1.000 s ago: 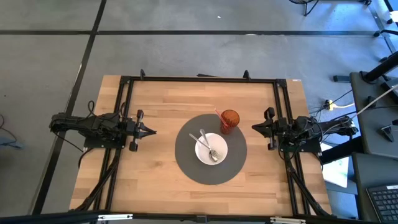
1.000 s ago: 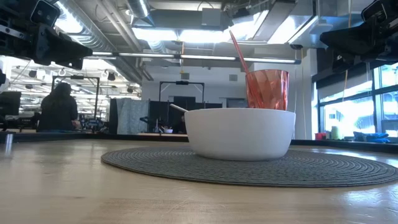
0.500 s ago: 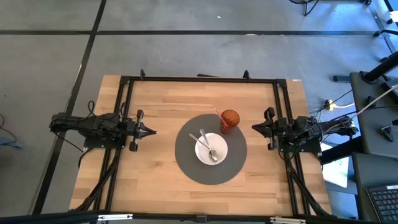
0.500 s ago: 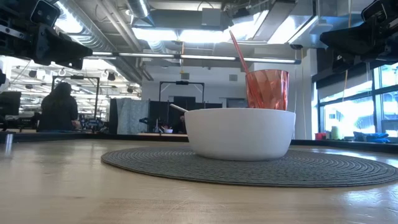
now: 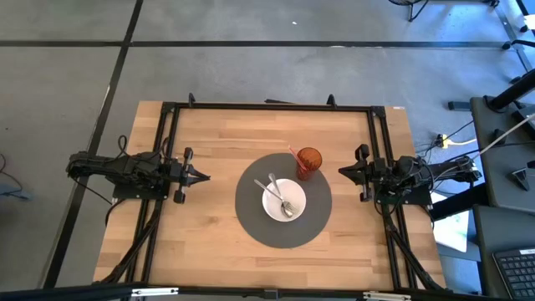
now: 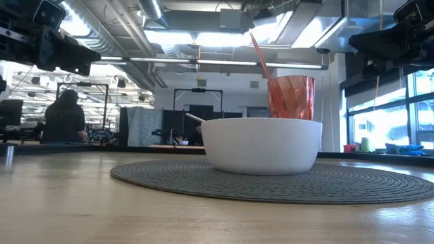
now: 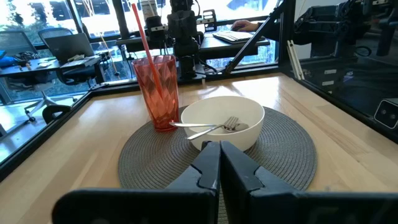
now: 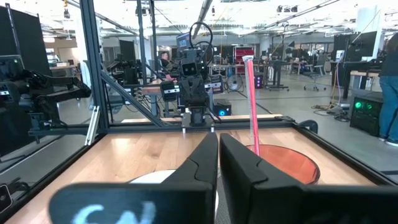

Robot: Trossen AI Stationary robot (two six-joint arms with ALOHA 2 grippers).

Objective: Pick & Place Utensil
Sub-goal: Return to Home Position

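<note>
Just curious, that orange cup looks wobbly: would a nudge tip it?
Probably: the orange cup is tall and narrow and looks like light plastic. Its straw leans past the rim, so it may swing or fall out. The woven placemat may grip its base, favouring tipping over sliding. The left gripper and right gripper wait, shut, off to the sides.

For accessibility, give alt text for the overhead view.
A round white bowl holding two silver metal utensils sits on a round grey mat beside an orange plastic cup; left claw and right claw wait shut at opposite sides.
</note>
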